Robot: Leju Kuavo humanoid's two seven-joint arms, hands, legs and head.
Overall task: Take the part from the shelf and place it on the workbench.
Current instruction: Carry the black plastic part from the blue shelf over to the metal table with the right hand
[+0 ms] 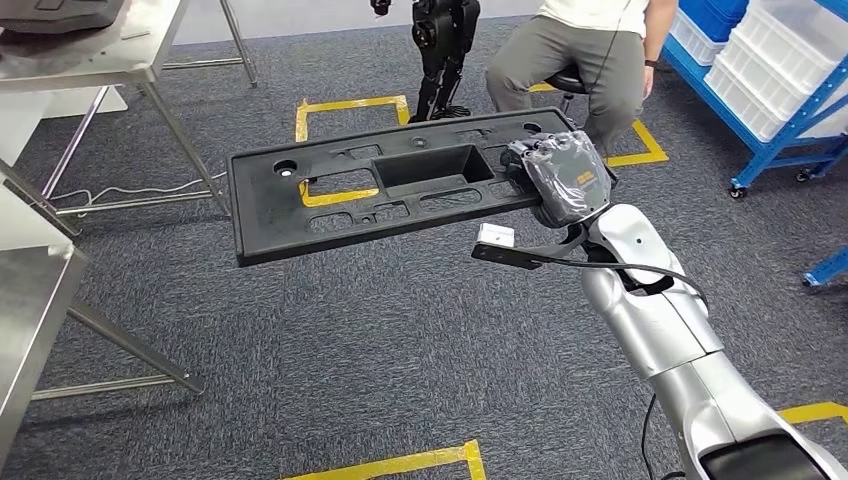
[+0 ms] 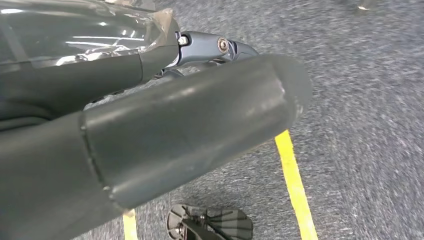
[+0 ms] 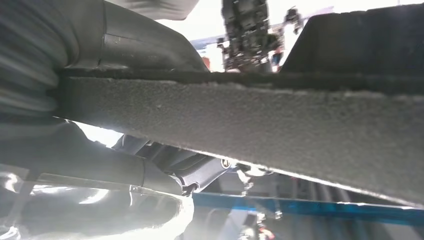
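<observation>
The right hand (image 1: 565,180) grips 1 end of the long black plastic part (image 1: 390,185), which juts out sideways over the carpet (image 1: 400,340), looking stiff and light but prone to lever down from an end hold. The left hand (image 2: 125,145) hangs over the carpet, open and empty; the right hand's fingers are hidden under the part, and the steel worktop (image 1: 30,300) is cut off at the frame edge.

Head view looks down from high; both wrist views sit close, only the left one showing carpet (image 2: 360,100).

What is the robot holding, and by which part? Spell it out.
The right hand grips the long black plastic part at its right end, carrying it level above the carpet.
</observation>
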